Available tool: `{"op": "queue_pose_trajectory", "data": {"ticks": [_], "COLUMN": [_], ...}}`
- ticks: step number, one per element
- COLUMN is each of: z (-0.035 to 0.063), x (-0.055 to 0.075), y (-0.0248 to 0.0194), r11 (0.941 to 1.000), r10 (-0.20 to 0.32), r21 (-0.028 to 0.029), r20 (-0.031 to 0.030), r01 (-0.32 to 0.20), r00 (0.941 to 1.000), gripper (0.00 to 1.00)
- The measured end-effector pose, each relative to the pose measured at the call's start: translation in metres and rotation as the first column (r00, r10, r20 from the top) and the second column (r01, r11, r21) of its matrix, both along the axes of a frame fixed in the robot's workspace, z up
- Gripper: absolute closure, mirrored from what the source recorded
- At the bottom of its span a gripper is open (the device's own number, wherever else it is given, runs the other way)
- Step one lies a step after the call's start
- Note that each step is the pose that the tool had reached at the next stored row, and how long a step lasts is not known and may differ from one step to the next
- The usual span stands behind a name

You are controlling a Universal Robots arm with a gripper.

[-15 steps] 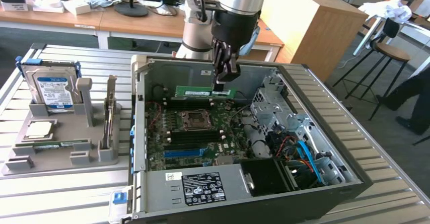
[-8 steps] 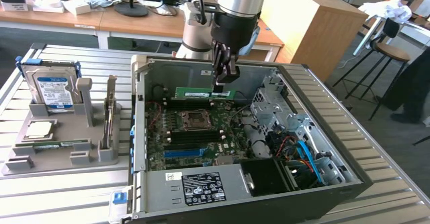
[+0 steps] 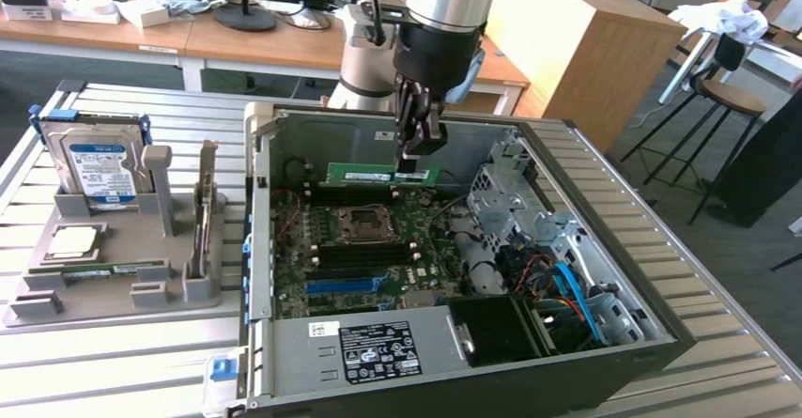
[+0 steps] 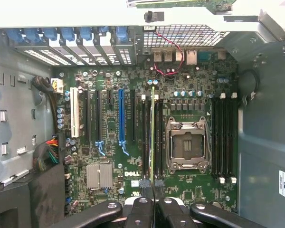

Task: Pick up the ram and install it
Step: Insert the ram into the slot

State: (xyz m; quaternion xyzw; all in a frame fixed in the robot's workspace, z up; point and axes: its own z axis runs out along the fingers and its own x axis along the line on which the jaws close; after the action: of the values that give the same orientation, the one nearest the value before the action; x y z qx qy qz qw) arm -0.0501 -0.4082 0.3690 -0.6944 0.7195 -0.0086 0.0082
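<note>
The black two-finger gripper [image 3: 415,161] is clamped shut on the long, thin green circuit-board ram stick [image 3: 376,173], holding it edge-down inside the open grey metal computer case [image 3: 363,141]. Pick-up is complete; seating remains. The ram hangs over the black memory slots [image 4: 160,137] between the silver processor socket [image 4: 186,145] and the blue slot, apparently not yet touching them.

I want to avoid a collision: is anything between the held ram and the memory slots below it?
Nothing visible. The tool holds the ram inside the open case, over the black slots beside the CPU socket. The slots look empty, with no cable across them.
</note>
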Motion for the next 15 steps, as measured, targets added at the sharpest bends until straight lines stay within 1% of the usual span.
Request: {"op": "queue_pose_trajectory", "data": {"ticks": [5,15], "z": [-0.002,-0.0135], "x": [0.0,0.0], "y": [0.0,0.0], "r11": [1.0,1.0], "r10": [0.0,0.0], "r21": [0.0001,0.0001], "r20": [0.0001,0.0], "r01": [0.0,0.0], "r00": [1.0,1.0], "gripper": [0.89,0.89]}}
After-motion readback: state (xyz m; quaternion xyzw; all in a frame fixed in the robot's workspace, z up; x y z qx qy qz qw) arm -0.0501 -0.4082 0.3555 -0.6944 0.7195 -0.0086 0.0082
